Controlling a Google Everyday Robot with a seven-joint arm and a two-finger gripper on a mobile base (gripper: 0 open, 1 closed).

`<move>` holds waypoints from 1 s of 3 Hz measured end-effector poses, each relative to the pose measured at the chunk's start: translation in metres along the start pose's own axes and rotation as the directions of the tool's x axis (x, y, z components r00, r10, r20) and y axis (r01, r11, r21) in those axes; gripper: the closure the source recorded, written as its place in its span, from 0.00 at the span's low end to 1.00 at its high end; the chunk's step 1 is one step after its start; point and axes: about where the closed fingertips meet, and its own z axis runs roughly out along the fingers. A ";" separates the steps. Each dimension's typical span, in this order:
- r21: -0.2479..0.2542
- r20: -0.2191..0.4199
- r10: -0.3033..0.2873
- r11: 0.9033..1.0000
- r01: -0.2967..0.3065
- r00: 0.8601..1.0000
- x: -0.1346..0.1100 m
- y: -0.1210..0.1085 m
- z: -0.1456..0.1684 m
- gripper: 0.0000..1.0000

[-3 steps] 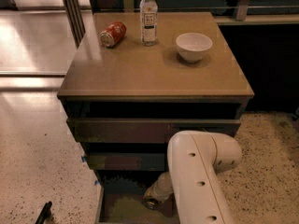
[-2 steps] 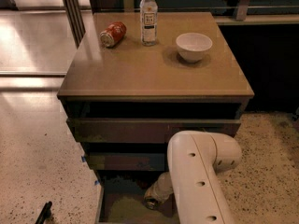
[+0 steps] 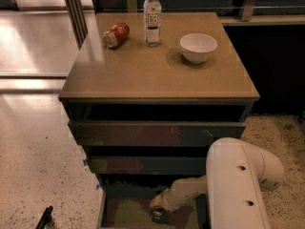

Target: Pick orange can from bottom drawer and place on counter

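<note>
The bottom drawer [image 3: 125, 213] is pulled out at the foot of the dark cabinet and shows its olive-green floor. My white arm [image 3: 233, 185] reaches down into it from the right. The gripper [image 3: 157, 213] is low inside the drawer, near its middle. A small gold-brown patch of the orange can [image 3: 155, 203] shows right at the gripper's end. The rest of the can is hidden by the wrist, and I cannot tell whether it is held. The tan counter [image 3: 157, 75] lies above.
On the counter stand a red-orange can [image 3: 116, 34] lying on its side, a water bottle [image 3: 152, 17] and a white bowl [image 3: 198, 47]. Two wider drawer fronts [image 3: 152, 133] sit slightly open above the bottom drawer. A black object [image 3: 45, 217] lies on the speckled floor at left.
</note>
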 end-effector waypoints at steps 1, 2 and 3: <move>-0.074 0.001 -0.014 0.997 0.014 1.000 0.025 -0.006 -0.037 1.00; -0.130 0.024 -0.072 0.989 0.075 0.997 0.050 0.004 -0.080 1.00; -0.114 0.071 -0.146 0.982 0.153 0.987 0.060 0.016 -0.120 1.00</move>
